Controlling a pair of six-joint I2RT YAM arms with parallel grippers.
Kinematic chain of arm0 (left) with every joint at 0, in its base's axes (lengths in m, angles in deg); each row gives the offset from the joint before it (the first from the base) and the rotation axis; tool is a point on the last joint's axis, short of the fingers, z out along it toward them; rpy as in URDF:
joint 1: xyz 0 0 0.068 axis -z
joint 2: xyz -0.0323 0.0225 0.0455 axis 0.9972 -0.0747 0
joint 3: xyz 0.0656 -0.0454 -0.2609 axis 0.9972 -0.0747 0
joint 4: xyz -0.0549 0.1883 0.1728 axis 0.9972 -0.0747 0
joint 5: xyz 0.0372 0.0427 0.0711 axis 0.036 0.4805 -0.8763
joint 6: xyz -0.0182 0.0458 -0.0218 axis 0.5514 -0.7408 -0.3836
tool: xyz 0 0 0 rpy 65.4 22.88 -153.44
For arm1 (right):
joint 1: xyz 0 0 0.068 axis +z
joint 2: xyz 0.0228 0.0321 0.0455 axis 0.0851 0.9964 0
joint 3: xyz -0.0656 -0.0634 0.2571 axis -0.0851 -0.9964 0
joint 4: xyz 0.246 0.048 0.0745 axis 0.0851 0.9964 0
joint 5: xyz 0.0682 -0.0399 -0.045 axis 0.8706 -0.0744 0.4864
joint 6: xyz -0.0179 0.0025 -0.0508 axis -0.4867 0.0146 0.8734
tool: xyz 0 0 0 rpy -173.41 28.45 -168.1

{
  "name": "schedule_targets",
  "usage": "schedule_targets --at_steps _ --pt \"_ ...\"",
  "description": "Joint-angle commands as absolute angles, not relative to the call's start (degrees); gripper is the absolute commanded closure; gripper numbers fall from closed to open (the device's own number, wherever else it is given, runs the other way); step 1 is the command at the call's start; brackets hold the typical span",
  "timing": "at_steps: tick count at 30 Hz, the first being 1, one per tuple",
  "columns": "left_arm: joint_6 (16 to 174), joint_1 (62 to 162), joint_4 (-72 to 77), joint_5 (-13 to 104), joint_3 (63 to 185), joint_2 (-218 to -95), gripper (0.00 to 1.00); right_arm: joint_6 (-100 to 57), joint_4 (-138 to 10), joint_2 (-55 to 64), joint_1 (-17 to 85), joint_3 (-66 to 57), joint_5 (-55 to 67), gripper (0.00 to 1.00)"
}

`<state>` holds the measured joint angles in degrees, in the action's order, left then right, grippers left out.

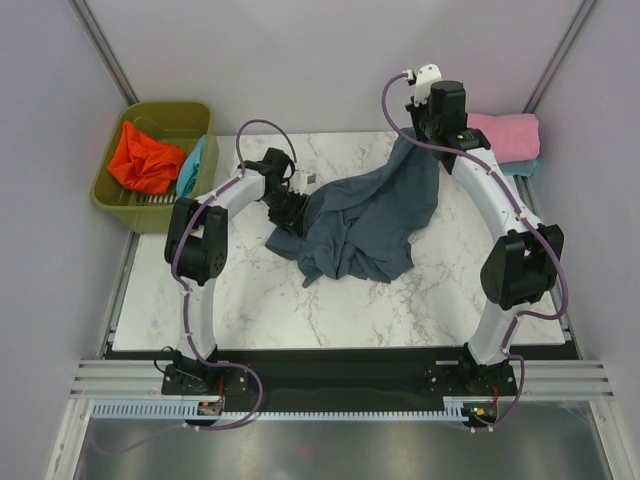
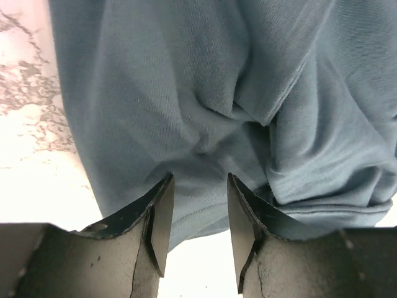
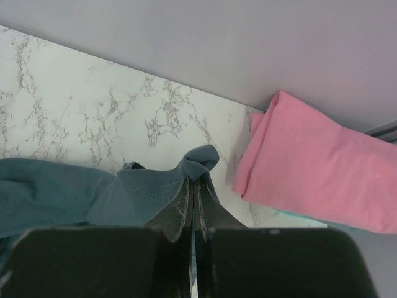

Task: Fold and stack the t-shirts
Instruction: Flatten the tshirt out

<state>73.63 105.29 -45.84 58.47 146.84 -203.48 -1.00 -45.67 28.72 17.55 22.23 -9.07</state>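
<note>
A large slate blue-grey t-shirt (image 1: 365, 215) lies crumpled on the marble table, one corner lifted at the back right. My right gripper (image 1: 418, 138) is shut on that corner's hem, a cloth fold bulging above its tips (image 3: 193, 183). My left gripper (image 1: 292, 208) is at the shirt's left edge, open, its fingers (image 2: 198, 180) straddling the hem of the cloth (image 2: 217, 93) without pinching it. A folded pink t-shirt (image 1: 505, 135) lies at the back right on a teal one (image 1: 522, 167); the pink one (image 3: 316, 174) also shows in the right wrist view.
An olive-green bin (image 1: 110, 195) stands on the table's back left corner, holding an orange-red shirt (image 1: 145, 160) and a teal one (image 1: 192, 165). Grey walls close the back and sides. Bare marble (image 1: 330, 315) shows in front of the slate shirt.
</note>
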Motion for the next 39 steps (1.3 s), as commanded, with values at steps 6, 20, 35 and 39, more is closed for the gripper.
schedule_targets --at_steps 6,20,35,39 --pt "73.92 105.67 -45.02 58.25 148.57 -204.51 0.54 -1.09 -47.89 27.11 17.89 24.03 -9.18 1.00" --pt "72.61 105.67 -45.81 57.37 146.37 -200.30 0.98 -0.74 -48.33 26.76 17.89 23.07 -10.06 1.00" --pt "61.89 104.88 -47.12 49.73 154.44 -182.73 0.98 -0.83 -49.03 20.44 17.01 20.87 -14.81 1.00" --pt "59.16 103.83 -47.04 48.41 157.17 -179.38 0.98 0.14 -47.72 14.30 15.52 20.34 -15.07 1.00"
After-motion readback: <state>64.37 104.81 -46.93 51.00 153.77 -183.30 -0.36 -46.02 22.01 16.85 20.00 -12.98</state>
